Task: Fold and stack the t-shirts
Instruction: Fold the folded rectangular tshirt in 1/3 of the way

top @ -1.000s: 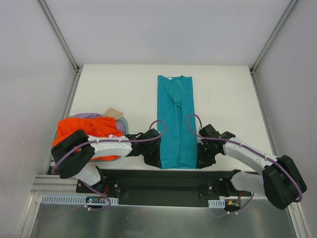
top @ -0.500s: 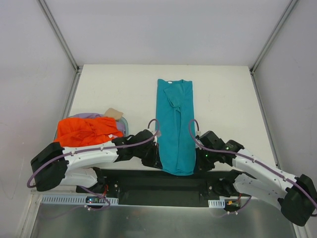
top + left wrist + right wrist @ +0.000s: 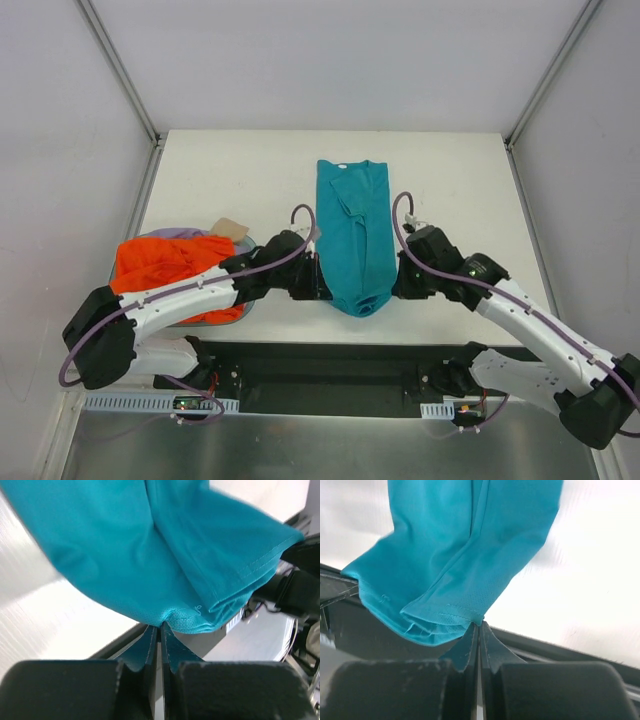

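Note:
The teal t-shirt (image 3: 355, 230) lies lengthwise in the middle of the table, folded into a narrow strip, its near hem lifted off the table. My left gripper (image 3: 322, 290) is shut on the hem's left corner (image 3: 175, 617). My right gripper (image 3: 398, 287) is shut on the hem's right corner (image 3: 470, 615). The bright orange t-shirt (image 3: 170, 262) is bunched in a heap at the left, with the pale lavender-pink t-shirt (image 3: 175, 234) showing under its far edge.
A small tan card piece (image 3: 230, 228) rests on the heap at the left. A black base rail (image 3: 330, 365) runs along the table's near edge. Grey walls enclose the table on three sides.
Both grippers have lifted the teal shirt's near hem and carried it away from the near edge toward the table's middle. The hanging end now bulges between them.

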